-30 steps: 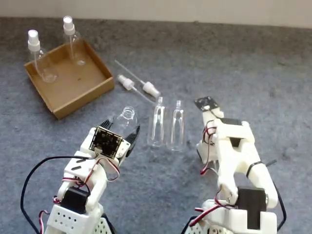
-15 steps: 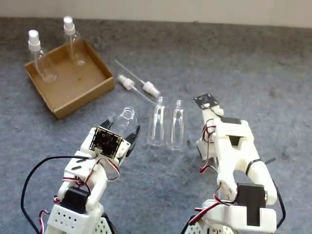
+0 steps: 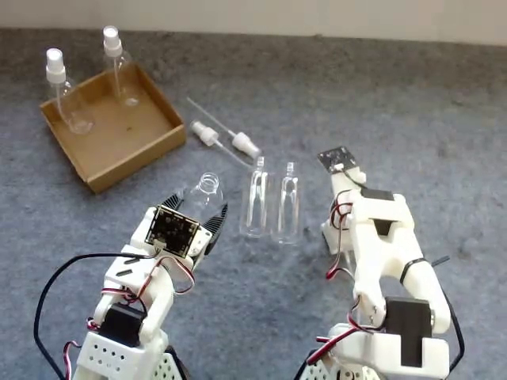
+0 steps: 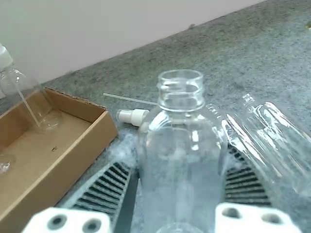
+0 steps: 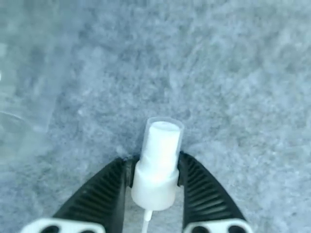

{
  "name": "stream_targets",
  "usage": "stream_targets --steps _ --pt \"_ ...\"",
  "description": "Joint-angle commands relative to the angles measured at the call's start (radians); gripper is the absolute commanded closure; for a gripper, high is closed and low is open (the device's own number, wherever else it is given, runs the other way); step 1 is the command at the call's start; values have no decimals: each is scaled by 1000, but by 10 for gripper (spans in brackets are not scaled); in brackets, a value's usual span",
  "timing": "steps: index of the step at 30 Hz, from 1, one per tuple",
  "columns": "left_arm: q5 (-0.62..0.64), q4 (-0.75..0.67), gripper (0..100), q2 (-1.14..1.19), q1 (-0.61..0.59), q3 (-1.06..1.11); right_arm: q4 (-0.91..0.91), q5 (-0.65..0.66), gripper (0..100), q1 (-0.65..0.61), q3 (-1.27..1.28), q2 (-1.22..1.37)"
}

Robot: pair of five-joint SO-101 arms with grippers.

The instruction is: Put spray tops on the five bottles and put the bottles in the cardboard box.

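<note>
Bottle [image 4: 180,145], uncapped, sits clamped in the left gripper [image 3: 196,207] at seven o'clock; right gripper [image 5: 155,162], at four o'clock, pinches a spray top [image 5: 160,145]. Capping looks in hand: next, its tube must enter the open neck

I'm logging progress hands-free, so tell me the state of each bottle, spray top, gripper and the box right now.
Left gripper: shut on held bottle, which is uncapped.
Right gripper: shut on spray top.
Lying bottles: uncapped, side by side.
Loose spray tops: unattached, lying down.
Boxed bottles: capped, upright.
Cardboard box: open.
</note>
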Motion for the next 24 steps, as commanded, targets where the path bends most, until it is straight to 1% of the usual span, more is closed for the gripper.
stream_targets --steps 1,4,8,11,15,16,20,24 --pt "8 -26 899 -5 39 19 54 -8 957 -19 -42 -163" --pt "5 -21 899 -5 113 19 111 -8 957 -27 -42 -314" --pt "5 -21 899 -5 174 19 171 -8 957 -35 -39 -515" --pt "5 -21 899 -5 213 19 194 -8 957 -48 -35 -667" --pt "8 -20 899 -5 288 19 194 -9 957 -97 -28 -860" --pt "8 -20 899 -5 311 19 196 -23 957 -107 -22 -903" --pt "8 -20 899 -4 389 19 188 -153 957 -114 21 -1055" --pt "9 12 899 -2 455 19 186 -215 957 -114 28 -1142"
